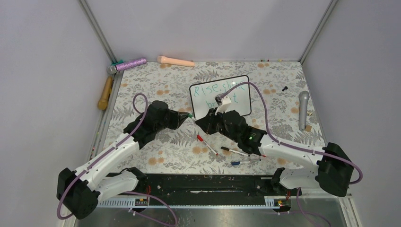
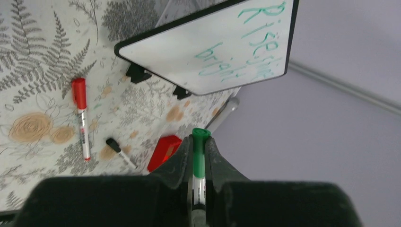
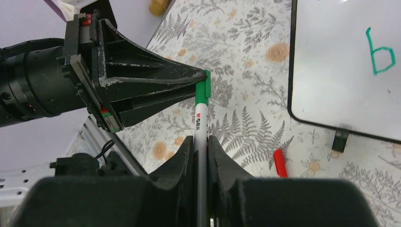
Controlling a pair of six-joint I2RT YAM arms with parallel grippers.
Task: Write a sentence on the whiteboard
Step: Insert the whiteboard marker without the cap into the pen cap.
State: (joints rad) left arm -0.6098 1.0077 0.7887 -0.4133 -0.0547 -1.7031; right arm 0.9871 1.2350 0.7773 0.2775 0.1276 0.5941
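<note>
Whiteboard (image 1: 198, 101), the small glossy white one with a thin black frame and two black feet, rested at the upper centre of the overhead frame on the fern-and-rose patterned tablecloth (image 1: 142, 90). From my station I read the green handwritten sentence (image 2: 246, 52) across it in two lines, "Rise, shine" above "bright", so I judged the writing done. Just below the board in that frame, both grippers met on one green-capped white marker (image 3: 200, 113). The right gripper (image 3: 201, 142) had its fingers pinched on the barrel, and the left gripper (image 3: 204, 80) had its fingertips clamped on the green cap. I took what was left to be seating the cap and laying the marker down. I saw no container in any view. A red-capped marker (image 2: 81, 118) and a black-capped marker (image 2: 120, 152) lay loose on the cloth.
</note>
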